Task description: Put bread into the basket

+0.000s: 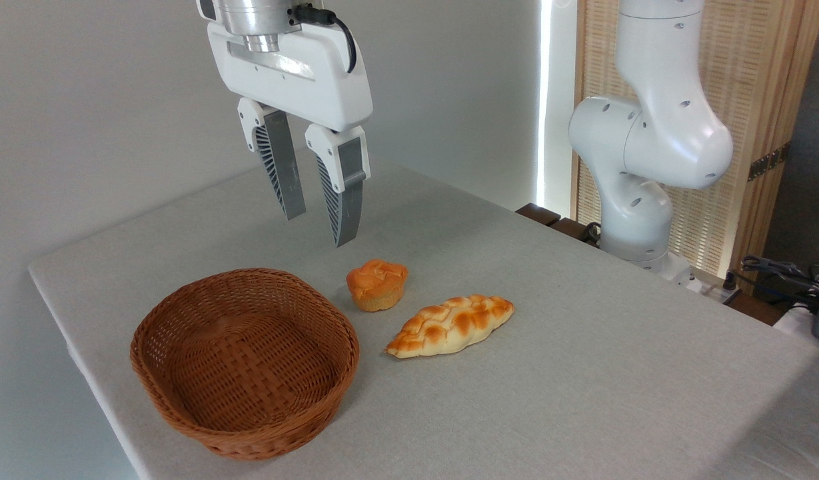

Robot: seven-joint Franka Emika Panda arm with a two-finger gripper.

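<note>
Two-finger gripper (319,230), white housing with grey ribbed fingers, hangs in the air above the table, fingertips pointing down, jaws parted with a clear gap and nothing between them. Small round orange-golden muffin-shaped bun with cracked top (377,285) sits on the grey cloth-covered table (582,347), below and slightly right of the fingertips, not touched. Oval reddish-brown woven wicker basket (182,400) stands to the left of the bun, close to it but apart; inside shows only weave. Longer braided golden loaf with pointed ends (450,325) lies just right of and in front of the bun, near the basket's right rim. White arm base (642,133) stands at the table's far right edge.
</note>
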